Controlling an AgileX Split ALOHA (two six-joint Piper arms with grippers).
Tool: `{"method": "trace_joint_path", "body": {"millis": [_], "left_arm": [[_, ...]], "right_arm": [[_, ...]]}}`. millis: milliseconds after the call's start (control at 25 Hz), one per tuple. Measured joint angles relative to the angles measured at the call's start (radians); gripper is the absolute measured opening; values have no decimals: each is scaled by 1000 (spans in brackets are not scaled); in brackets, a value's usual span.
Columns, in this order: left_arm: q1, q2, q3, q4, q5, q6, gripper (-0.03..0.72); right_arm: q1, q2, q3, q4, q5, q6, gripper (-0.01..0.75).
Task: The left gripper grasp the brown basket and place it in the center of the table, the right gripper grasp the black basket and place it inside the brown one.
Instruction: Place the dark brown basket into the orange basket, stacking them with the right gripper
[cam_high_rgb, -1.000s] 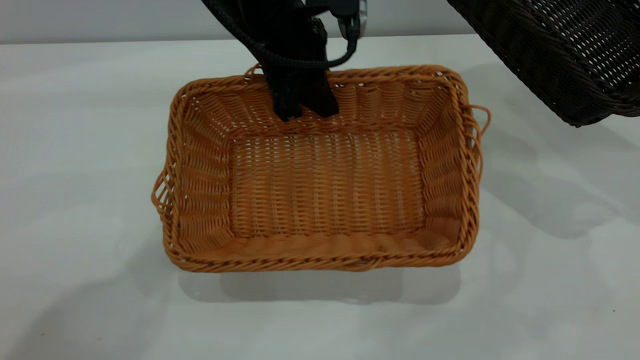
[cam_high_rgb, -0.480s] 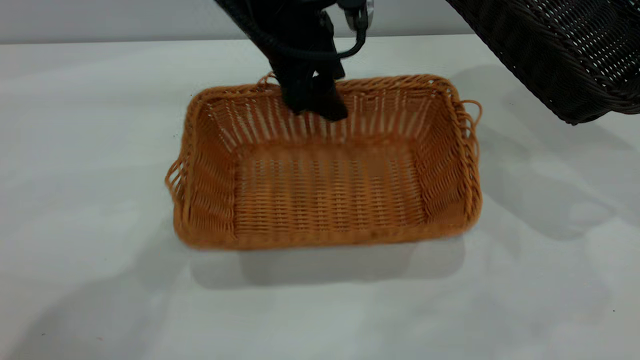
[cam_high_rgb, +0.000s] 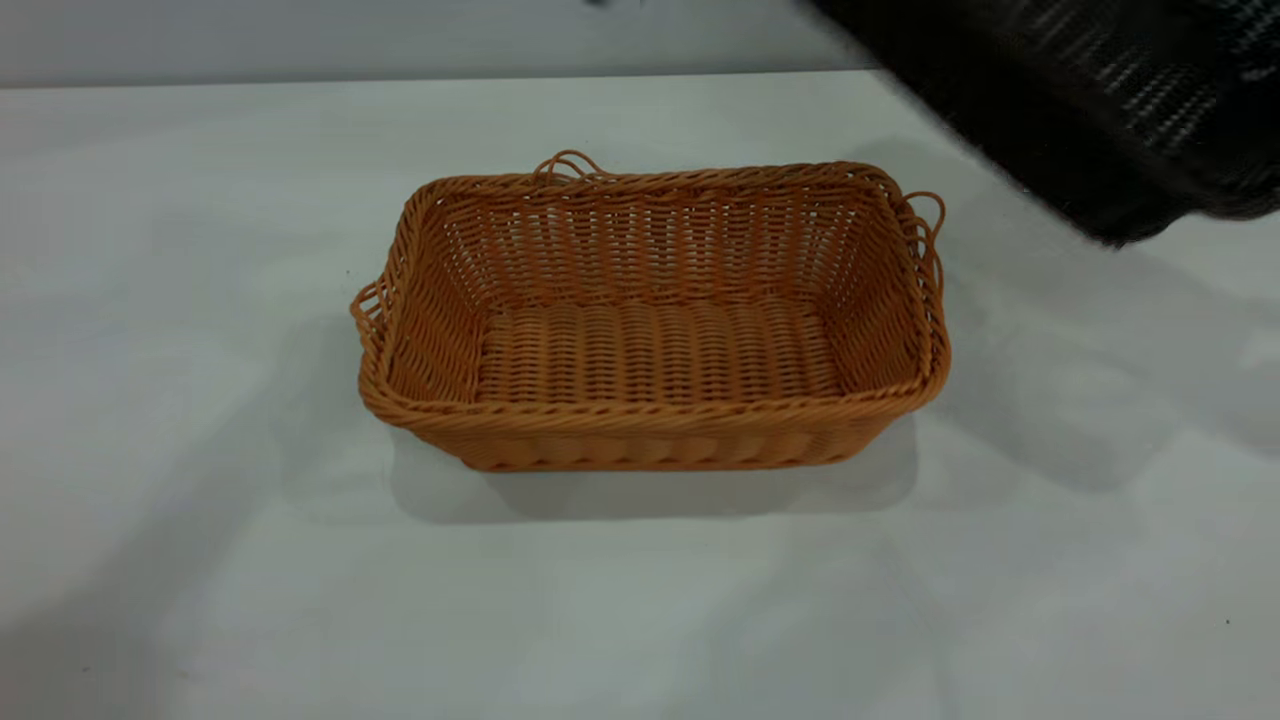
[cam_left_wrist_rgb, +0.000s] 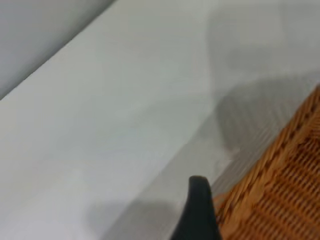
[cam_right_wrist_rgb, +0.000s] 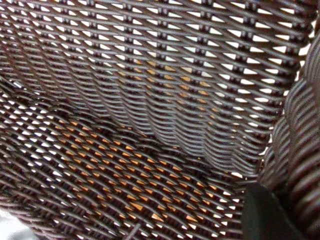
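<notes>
One dark finger (cam_left_wrist_rgb: 197, 210) of my left tool showed beside the brown basket (cam_left_wrist_rgb: 285, 185). The basket's braided rim lay on the pale desk (cam_left_wrist_rgb: 125, 100).

Black basket (cam_high_rgb: 1100, 110) blurred, cut off at the upper right corner, its holder out of sight.

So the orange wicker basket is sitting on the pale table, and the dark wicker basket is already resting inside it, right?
Not quite. The rectangular orange-tan woven wicker basket does sit on the pale grey-white table, but it is empty. The very dark brown-black woven wicker basket is up in the air, off to the right of it, as the exterior view shows.
</notes>
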Motion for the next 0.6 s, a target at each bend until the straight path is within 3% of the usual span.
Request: {"method": "trace_joint_path", "body": {"millis": [240,440,600], "left_arm": [[136,-59,0,1,126,-65,542],[157,-59,0,4,143,-70,542],[157,-59,0,4,144,-72,542]], "right_arm": [[237,13,-128,-234,9,231,80],[400,83,-237,-299,15,332,80],[488,156,-306,-347,37,351,80]]}}
